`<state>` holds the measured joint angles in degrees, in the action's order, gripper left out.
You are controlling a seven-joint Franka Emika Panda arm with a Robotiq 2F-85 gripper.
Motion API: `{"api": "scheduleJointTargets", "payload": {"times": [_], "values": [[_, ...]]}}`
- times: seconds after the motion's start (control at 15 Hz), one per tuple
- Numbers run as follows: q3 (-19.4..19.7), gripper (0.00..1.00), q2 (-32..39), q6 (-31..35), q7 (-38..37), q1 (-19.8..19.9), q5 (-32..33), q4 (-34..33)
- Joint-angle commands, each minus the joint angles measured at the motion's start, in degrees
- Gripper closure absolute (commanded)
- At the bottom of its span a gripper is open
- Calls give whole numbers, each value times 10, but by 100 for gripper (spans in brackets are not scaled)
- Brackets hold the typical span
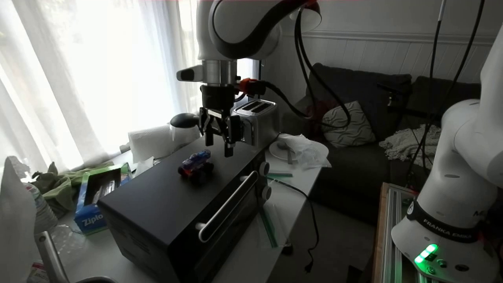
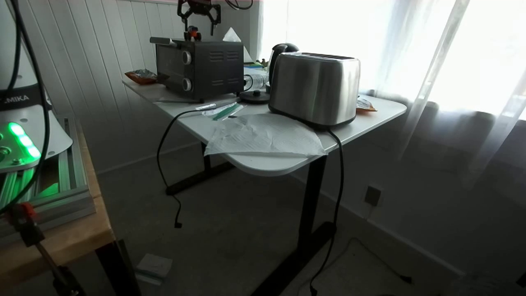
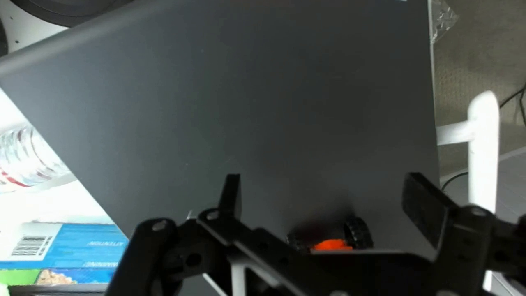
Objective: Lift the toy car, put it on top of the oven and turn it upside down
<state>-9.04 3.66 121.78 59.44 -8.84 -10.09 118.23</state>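
The toy car [image 1: 196,162], with blue body, black wheels and a red part, stands on its wheels on the flat top of the black oven [image 1: 157,200]. The car [image 2: 192,33] and oven [image 2: 220,68] also show in an exterior view. My gripper [image 1: 219,146] is open and empty, just above the oven top by the car; it also shows in an exterior view [image 2: 199,31]. In the wrist view, the car's orange-red part [image 3: 333,245] and wheels lie between the spread fingers [image 3: 324,187], low in the picture. The rest of the car is hidden behind the gripper.
A silver toaster [image 1: 264,122] stands past the oven's far end, close to the gripper. A black rounded object [image 1: 184,120] is beside it. The oven's bar handle [image 1: 230,208] sticks out in front. A blue Ziploc box [image 1: 92,220] and a plate [image 1: 277,152] lie on the table.
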Motion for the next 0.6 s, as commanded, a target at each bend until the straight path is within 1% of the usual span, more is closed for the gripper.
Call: {"api": "scheduleJointTargets", "payload": {"times": [0.0, 0.27, 0.53], "values": [[-3, 0, 4, -7, 59, 12, -63, -2], [0, 0, 13, -14, 99, 21, -105, -6], [-3, 0, 16, -18, 161, 28, -180, 3]]}}
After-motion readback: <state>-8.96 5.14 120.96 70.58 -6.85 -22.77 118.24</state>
